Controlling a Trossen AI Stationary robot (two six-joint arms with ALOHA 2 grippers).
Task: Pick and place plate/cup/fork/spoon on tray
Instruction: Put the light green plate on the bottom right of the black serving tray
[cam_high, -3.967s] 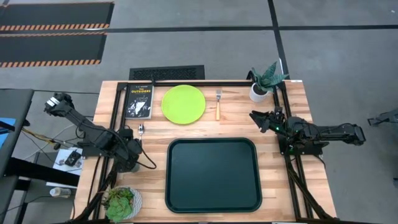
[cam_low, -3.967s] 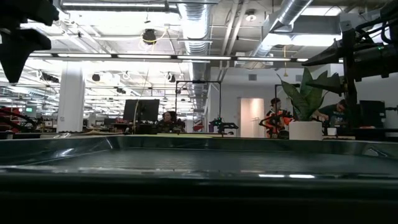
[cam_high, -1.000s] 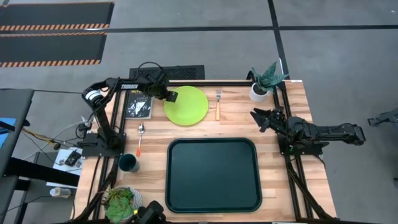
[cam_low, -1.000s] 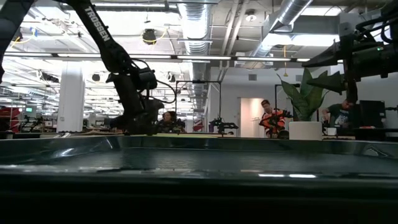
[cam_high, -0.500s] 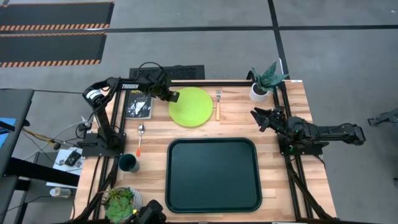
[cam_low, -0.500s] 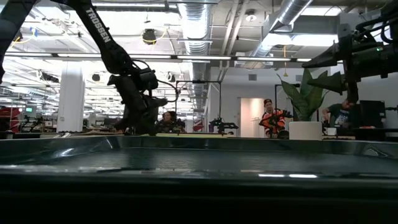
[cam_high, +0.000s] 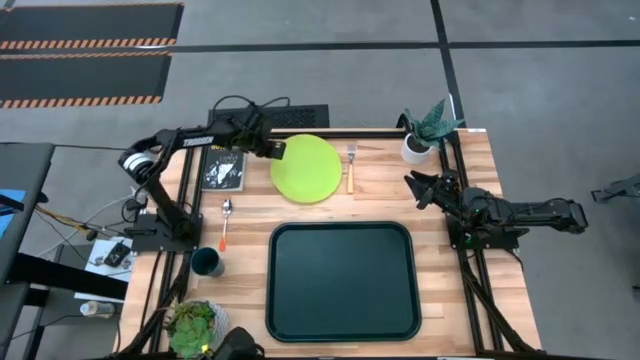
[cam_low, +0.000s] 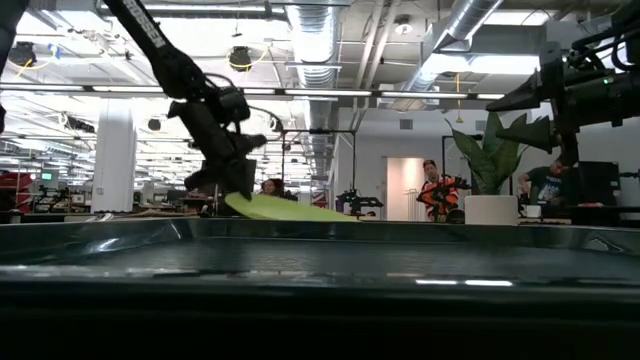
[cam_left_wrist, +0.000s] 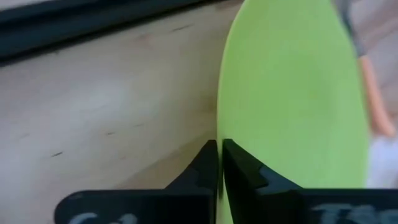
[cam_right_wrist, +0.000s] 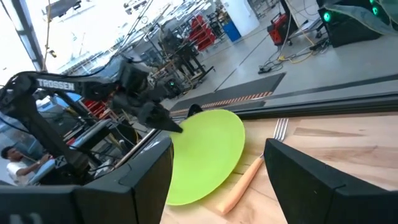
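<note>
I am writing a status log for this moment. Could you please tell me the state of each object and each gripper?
plate: gripped at its edge, tilted, one side lifted off the table
left gripper: shut on the plate's rim
right gripper: open, waiting at the table's right side
tray: empty
cup: upright on table
fork: lying beside plate
spoon: lying on table

The high view looks straight down on the whole table. The low view looks level across it. Both wrist views sit close, sharing the flat round lime-green plate (cam_high: 306, 168) (cam_low: 290, 209) (cam_left_wrist: 292, 99) (cam_right_wrist: 208, 152).
</note>
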